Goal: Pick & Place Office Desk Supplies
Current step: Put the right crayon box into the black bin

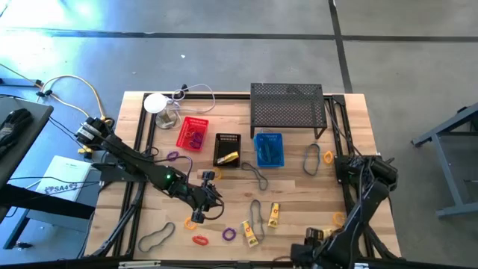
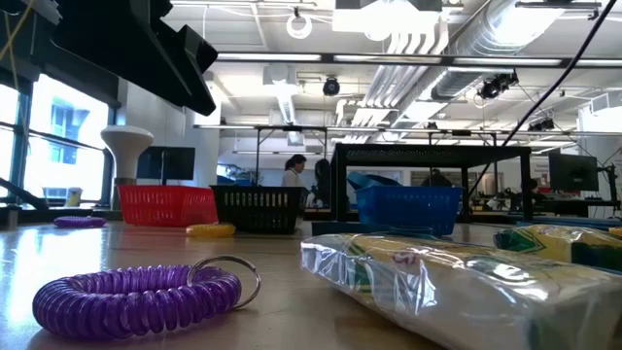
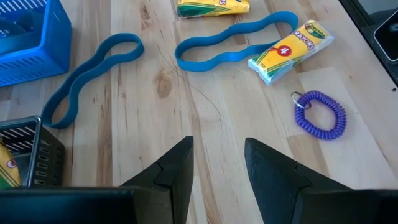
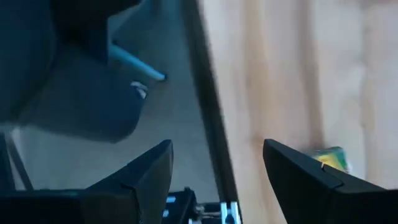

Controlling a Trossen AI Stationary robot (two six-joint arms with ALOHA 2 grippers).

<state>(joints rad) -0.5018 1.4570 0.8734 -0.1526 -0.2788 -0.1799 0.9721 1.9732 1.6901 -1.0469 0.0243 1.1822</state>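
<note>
Hovering over the middle of the pale wooden surface, the left hand has its 2 dark fingers apart with only bare wood between them, so it carries nothing. Judging from that pose, it is lined up to come down on one of the loose supplies just ahead of it.

Ahead of the fingers in the left wrist view lie 2 wavy blue-grey rubber-band loops, a yellow-and-green crayon pack in clear wrap resting across the end of one loop, and a purple coiled plastic wristband with a metal ring off to one side, apart from the rest. Each lies flat and loose, which should make a pinch from above workable; the thin loops probably need the fingers pressed close to the wood.

Beyond the hand stand 3 small baskets in a row: a red plastic basket, a black mesh basket and a blue plastic basket. They look like the sorting bins, with some pieces already inside. Behind them a black wire-mesh shelf stands.

Moving slowly at the near right edge of the surface, the right hand has its fingers apart and empty.
</note>
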